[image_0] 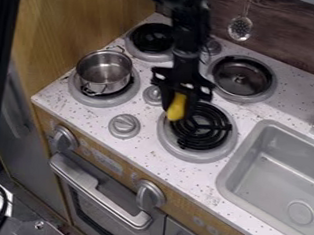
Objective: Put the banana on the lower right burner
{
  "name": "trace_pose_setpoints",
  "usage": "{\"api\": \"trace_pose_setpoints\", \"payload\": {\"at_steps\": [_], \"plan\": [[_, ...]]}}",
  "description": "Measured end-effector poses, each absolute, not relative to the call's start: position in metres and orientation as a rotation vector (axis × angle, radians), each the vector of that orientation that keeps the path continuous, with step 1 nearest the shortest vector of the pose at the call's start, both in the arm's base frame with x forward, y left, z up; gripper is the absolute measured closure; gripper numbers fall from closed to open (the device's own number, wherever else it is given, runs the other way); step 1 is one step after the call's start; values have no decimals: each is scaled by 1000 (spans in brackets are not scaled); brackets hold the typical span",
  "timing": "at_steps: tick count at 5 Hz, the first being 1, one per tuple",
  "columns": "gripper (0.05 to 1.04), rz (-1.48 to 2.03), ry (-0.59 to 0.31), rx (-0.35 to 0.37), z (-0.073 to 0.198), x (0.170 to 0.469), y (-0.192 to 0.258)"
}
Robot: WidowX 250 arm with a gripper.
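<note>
Banana [176, 111] pinched in my gripper [179, 104], at upper left of lower right burner [185, 153]; I can't tell if touching.

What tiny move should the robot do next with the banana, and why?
I'd probably slide the claw a little toward the middle of the lower right burner, then lower it gently. The banana is between the claw's fingers, but it looks to be near the burner's upper left edge in the picture, not its middle. I can't tell how high up it is.
</note>
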State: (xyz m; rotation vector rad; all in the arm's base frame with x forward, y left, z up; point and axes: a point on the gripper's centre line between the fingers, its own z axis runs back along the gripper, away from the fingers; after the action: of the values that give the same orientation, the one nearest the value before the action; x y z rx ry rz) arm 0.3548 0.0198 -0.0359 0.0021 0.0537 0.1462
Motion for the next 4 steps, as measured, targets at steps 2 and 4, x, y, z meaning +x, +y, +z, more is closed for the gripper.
{"api": "trace_pose_setpoints", "payload": {"at_steps": [2, 4], "plan": [[570, 81, 66, 7, -42, 347, -4], [212, 80, 82, 20, -44, 351, -8]]}}
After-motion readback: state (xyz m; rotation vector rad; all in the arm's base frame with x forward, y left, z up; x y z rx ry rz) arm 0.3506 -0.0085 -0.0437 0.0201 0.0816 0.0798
